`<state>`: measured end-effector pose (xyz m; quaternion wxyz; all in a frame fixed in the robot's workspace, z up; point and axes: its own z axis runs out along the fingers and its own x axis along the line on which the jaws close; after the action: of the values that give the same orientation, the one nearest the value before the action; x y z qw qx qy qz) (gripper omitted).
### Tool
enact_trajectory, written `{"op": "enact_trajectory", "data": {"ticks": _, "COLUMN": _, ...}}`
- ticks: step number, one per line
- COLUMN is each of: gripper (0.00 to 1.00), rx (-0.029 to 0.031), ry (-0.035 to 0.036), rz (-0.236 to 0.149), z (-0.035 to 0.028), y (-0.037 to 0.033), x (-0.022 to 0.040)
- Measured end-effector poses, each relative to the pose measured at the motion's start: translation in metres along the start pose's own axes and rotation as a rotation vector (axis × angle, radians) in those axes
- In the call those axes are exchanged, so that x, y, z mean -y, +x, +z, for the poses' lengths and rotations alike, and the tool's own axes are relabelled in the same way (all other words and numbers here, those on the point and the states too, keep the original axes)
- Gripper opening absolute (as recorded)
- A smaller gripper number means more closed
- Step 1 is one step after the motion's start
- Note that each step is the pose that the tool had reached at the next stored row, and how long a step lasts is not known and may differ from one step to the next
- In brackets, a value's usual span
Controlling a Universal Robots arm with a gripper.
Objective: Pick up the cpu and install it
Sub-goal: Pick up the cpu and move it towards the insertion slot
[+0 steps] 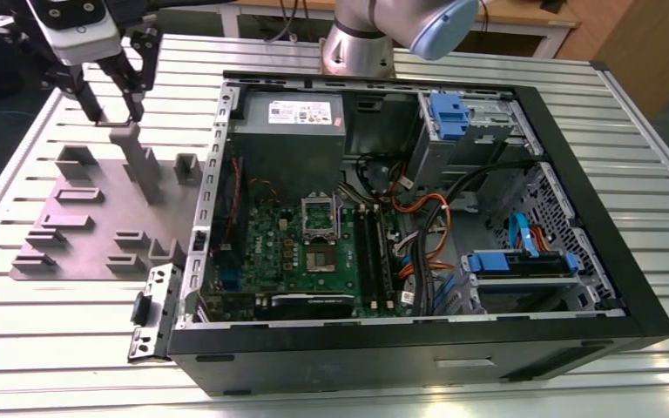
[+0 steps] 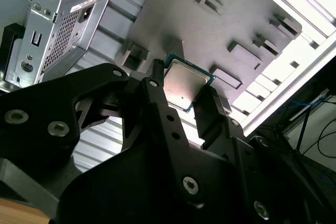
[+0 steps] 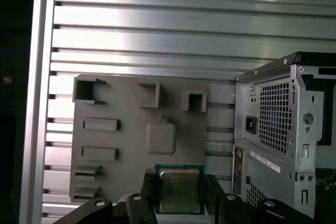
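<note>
In both wrist views the cpu [image 2: 185, 84] [image 3: 179, 189], a small flat square chip with a silver-gray top and a dark green rim, sits between my two black fingers [image 2: 210, 109] [image 3: 148, 192]. My gripper [image 1: 111, 115] [image 2: 181, 90] [image 3: 179, 195] is shut on it by two opposite edges and holds it clear above the gray fixture plate [image 1: 91, 222] [image 3: 131, 156]. In the exterior view the gripper hangs over the plate's far end, at the exterior view's left of the open computer case [image 1: 567, 287]. The motherboard's silver socket frame [image 1: 320, 213] lies inside the case.
The fixture plate carries several raised blocks and slots [image 1: 139, 165], plus a bare square pad [image 3: 160, 138]. The case's perforated metal wall [image 3: 275, 121] stands close beside the plate. Inside the case are a gray power supply [image 1: 292, 131], cables [image 1: 428, 218] and blue drive brackets [image 1: 521, 261]. The slatted metal table [image 1: 67, 348] runs all around.
</note>
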<state>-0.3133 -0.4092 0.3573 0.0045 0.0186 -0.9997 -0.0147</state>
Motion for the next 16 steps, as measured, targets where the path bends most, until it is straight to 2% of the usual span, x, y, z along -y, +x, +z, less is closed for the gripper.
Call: {"op": "enact_trajectory", "data": {"ticks": 16, "gripper": 0.47, "rx": -0.0001, "ry": 0.0000, "rz": 0.000, "z": -0.0002, "y": -0.0195, "x": 0.0007}}
